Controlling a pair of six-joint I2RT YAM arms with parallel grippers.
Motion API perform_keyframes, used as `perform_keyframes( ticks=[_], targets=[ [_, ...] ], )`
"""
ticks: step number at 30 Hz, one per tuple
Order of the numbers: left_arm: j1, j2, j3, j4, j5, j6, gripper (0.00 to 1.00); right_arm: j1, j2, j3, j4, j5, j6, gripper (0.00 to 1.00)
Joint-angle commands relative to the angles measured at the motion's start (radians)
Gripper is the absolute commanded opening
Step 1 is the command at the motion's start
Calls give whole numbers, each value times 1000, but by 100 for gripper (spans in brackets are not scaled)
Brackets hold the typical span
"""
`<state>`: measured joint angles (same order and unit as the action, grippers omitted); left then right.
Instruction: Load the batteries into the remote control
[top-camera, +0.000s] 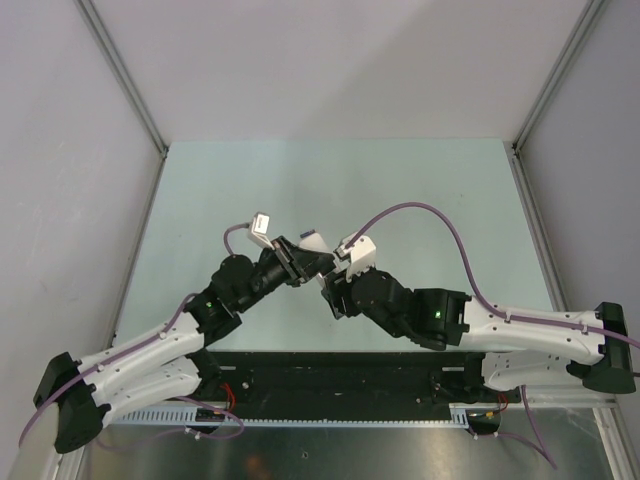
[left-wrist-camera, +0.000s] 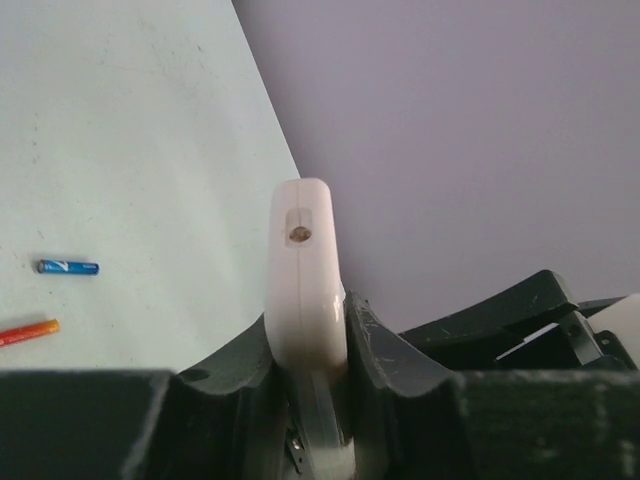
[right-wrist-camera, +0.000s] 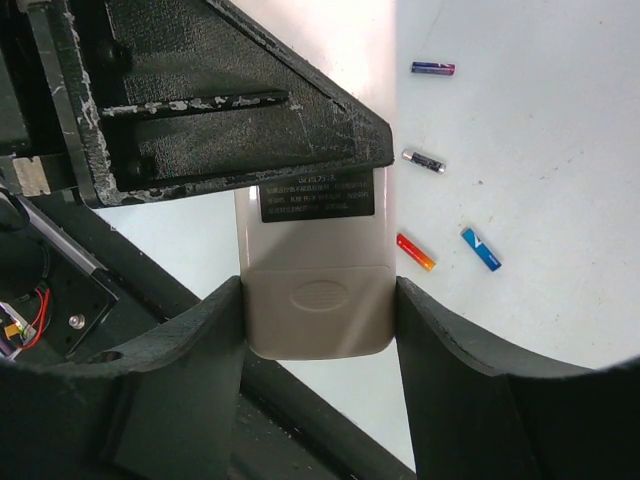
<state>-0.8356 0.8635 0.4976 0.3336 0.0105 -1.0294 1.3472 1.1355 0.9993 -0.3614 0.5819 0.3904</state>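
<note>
White-and-black arms (top-camera: 140, 365), lilac cables (top-camera: 440, 217), green lights (top-camera: 437, 316), scuffed black fingers (right-wrist-camera: 250, 110).

Four slim cylindrical batteries lay loose on their sides on a pale green, smooth matt surface (top-camera: 400, 190), none touching another. Seen from the right wrist, a dark purple battery (right-wrist-camera: 433, 68) lay highest in the view, with a black battery with a silver end (right-wrist-camera: 424, 161) below it. Lower still, an orange-red battery (right-wrist-camera: 416, 252) and a blue battery (right-wrist-camera: 481, 249) with a white mark lay near each other at different angles. The left wrist view showed the blue and orange-red cells again, well clear of the surface's edge.
</note>
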Motion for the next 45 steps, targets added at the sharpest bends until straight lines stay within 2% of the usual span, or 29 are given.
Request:
perform_keyframes(
  ticks=[1,2,3,4,6,7,10,13,16,19,20,23,24,27,30,38,45],
  targets=[
    [-2,-3,-19,51,22,-26,26,7,0,52,48,35,19,33],
    [-2,-3,-21,53,23,-29,22,6,0,52,52,35,18,32],
    [-2,-3,-24,61,25,-31,9,7,0,52,52,29,18,33],
    [-2,-4,-25,61,25,-29,2,6,1,52,50,26,18,35],
    [-2,-7,-30,67,23,-29,0,6,0,52,44,26,22,48],
    [0,-9,-36,67,19,-28,0,7,-6,52,38,29,28,66],
    [4,-35,-56,67,-7,-34,0,7,-42,52,0,48,64,91],
    [41,-64,-80,68,-9,-57,0,6,-83,52,-46,30,82,100],
    [113,-83,-96,73,38,-86,0,-19,-121,45,-94,-33,119,100],
    [187,-84,-111,134,143,-95,0,-91,-173,-11,-82,-141,168,100],
    [219,-84,-114,165,173,-101,0,-158,-190,-42,-39,-186,185,100],
    [260,-64,-134,260,291,-115,0,-291,-278,-167,95,-429,284,100],
    [276,-58,-136,275,311,-115,0,-391,-293,-197,137,-571,312,100],
    [282,-31,-139,329,379,-106,0,-537,-316,-281,283,-839,387,100],
    [282,5,-136,380,433,-110,0,-574,-295,-295,386,-965,413,98],
    [282,68,-111,430,493,-124,0,-579,-192,-295,532,-1097,435,91],
    [279,71,-106,443,502,-136,0,-550,-126,-295,538,-1082,415,75]
  ],
)
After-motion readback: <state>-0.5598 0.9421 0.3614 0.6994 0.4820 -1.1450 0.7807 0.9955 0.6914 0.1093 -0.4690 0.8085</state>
